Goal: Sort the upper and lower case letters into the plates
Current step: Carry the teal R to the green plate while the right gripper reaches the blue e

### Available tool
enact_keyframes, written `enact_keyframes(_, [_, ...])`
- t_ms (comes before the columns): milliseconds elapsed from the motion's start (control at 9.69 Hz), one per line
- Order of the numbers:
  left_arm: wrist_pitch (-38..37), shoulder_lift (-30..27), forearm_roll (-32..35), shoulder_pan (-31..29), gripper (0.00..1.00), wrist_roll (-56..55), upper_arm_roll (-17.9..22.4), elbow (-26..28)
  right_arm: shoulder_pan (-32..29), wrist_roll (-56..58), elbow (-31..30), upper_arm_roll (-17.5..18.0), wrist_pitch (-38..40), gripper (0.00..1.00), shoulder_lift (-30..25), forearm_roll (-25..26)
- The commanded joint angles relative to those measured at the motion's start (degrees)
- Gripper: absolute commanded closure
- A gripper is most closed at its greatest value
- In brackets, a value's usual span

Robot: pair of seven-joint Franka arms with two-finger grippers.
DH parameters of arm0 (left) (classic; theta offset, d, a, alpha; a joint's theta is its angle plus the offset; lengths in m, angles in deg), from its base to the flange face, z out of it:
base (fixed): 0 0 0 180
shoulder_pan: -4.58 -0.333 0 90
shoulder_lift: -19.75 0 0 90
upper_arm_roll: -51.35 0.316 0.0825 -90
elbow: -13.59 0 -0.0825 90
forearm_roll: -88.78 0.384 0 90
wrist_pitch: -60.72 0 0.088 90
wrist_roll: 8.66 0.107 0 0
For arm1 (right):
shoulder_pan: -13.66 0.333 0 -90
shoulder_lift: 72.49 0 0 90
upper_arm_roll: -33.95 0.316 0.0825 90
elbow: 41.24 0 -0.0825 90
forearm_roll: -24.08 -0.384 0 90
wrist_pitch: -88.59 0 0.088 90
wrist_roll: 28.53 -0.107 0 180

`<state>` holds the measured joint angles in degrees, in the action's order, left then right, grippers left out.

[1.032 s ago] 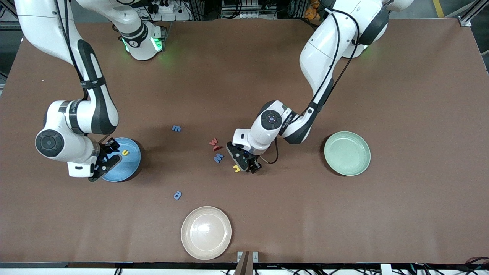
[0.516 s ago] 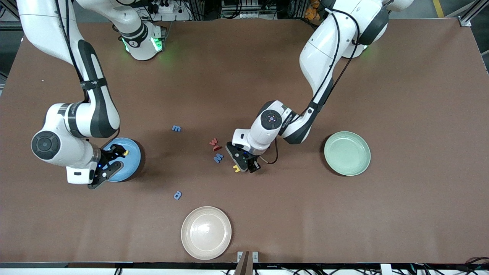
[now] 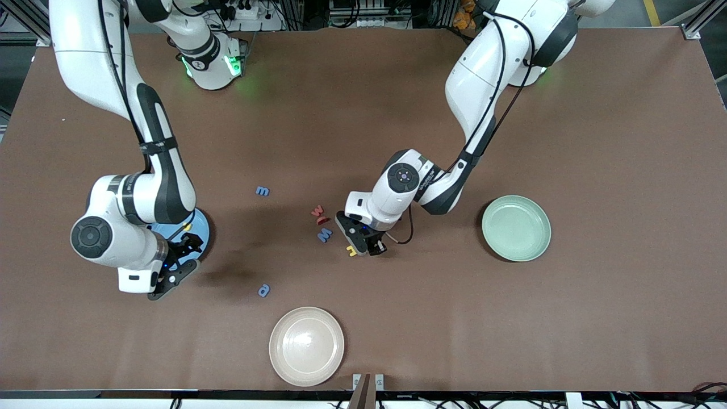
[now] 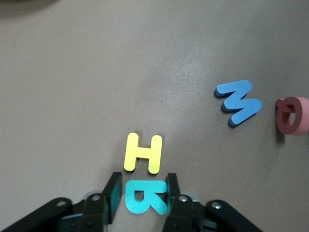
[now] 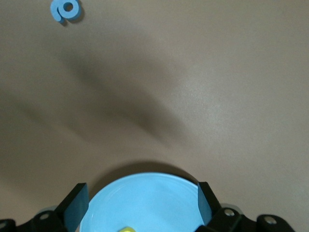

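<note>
Left gripper (image 4: 141,195) low over table, half-shut astride teal R (image 4: 145,197) beside yellow H (image 4: 143,153) — uppercase pick; right gripper (image 5: 140,203) wide open, empty, over sky-blue plate (image 5: 145,203) — yellow lowercase letter (image 3: 188,226) inside.

My front camera looks down from high across the table (image 3: 596,142), facing both bases. Each wrist camera points down, close to the tabletop; front and left wrist share the blue M (image 3: 325,234) (image 4: 238,102).

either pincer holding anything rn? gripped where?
Left pincer straddles the flat teal letter R at its side edges; grip unconfirmed. Right pincer, open over the sky blue plate, holds nothing.
</note>
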<state>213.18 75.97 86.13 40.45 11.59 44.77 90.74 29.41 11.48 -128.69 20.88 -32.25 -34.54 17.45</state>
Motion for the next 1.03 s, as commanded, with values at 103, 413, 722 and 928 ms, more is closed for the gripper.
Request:
enact_keyframes(103, [0.47,1.35,-1.13,0.86,0.67,-0.47,0.34,-0.51,0.51,-1.17,3.17,0.07,-3.07,0.00,3.26,-1.28])
enact_keyframes(413, [0.47,1.35,-1.04,0.86,0.79,-0.47,0.34,-0.51,0.51,-1.17,3.26,0.16,-4.58,0.00,4.15,-1.36])
enact_keyframes(722, [-5.82,-1.89,-1.13,-0.10,0.79,-0.38,0.34,-0.51,0.51,-1.17,4.31,2.35,-7.12,0.00,5.72,-1.36])
enact_keyframes(928, [-12.68,-3.39,-0.96,-0.63,0.79,-0.38,0.34,-0.51,0.51,-2.04,7.28,4.28,-7.22,0.00,7.56,-1.28])
